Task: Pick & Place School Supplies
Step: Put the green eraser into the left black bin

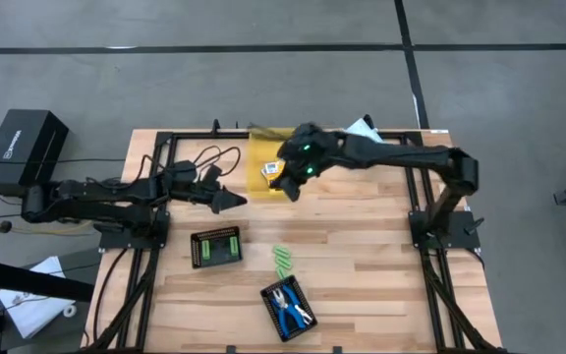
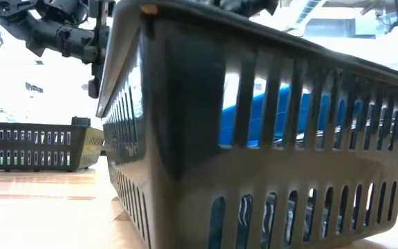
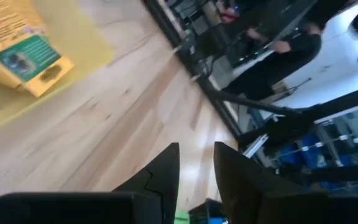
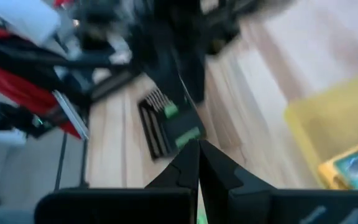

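Observation:
A yellow-orange printed box (image 1: 275, 169) lies in the translucent yellow bin (image 1: 261, 147); it also shows in the left wrist view (image 3: 27, 59) and the right wrist view (image 4: 353, 165). Two light-green sticks lie in a black tray (image 1: 214, 246) (image 4: 169, 121), and a few lie loose on the table (image 1: 283, 262). Blue-handled tools (image 1: 289, 307) lie in a second black tray. My right gripper (image 1: 289, 187) (image 4: 198, 146) hangs shut and empty at the bin's near edge. My left gripper (image 1: 232, 202) (image 3: 196, 149) hovers left of the bin, its fingers a narrow gap apart, holding nothing.
The black tray (image 2: 254, 138) with the blue tools fills the low view; the other tray (image 2: 40, 145) stands behind it on the left. A black frame (image 1: 165, 147) edges the wooden table. Cables (image 1: 214, 157) lie by the left arm. A black case (image 1: 26, 147) sits off the table.

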`<action>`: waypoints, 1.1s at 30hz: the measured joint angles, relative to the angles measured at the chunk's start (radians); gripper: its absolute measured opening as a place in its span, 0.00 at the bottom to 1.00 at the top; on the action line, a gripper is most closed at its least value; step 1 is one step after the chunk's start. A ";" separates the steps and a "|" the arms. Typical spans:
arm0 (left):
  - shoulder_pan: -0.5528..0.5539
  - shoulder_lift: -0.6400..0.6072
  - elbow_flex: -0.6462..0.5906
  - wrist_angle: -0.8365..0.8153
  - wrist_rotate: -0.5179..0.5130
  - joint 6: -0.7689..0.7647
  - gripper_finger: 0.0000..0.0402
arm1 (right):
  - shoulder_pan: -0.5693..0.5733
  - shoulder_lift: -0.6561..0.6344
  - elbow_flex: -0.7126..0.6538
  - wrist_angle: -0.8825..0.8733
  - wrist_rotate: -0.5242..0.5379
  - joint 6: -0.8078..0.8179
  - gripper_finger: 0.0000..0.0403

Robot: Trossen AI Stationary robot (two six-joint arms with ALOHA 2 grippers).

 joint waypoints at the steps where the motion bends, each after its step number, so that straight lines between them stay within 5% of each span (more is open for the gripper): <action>1: -0.007 0.014 0.006 0.006 -0.002 0.000 0.23 | -0.004 -0.025 0.000 0.004 0.009 0.003 0.00; 10: -0.131 0.350 0.201 -0.009 0.040 0.131 0.23 | -0.087 -0.231 0.001 -0.033 0.061 0.012 0.00; 20: -0.271 0.763 0.605 -0.424 0.035 0.759 0.27 | -0.152 -0.384 0.001 -0.184 0.064 -0.051 0.00; 25: -0.291 0.850 0.685 -0.522 0.005 0.960 0.38 | -0.157 -0.422 0.001 -0.222 0.059 -0.060 0.00; 33: -0.275 0.855 0.692 -0.566 -0.075 1.028 0.57 | -0.157 -0.429 0.001 -0.279 0.058 -0.115 0.00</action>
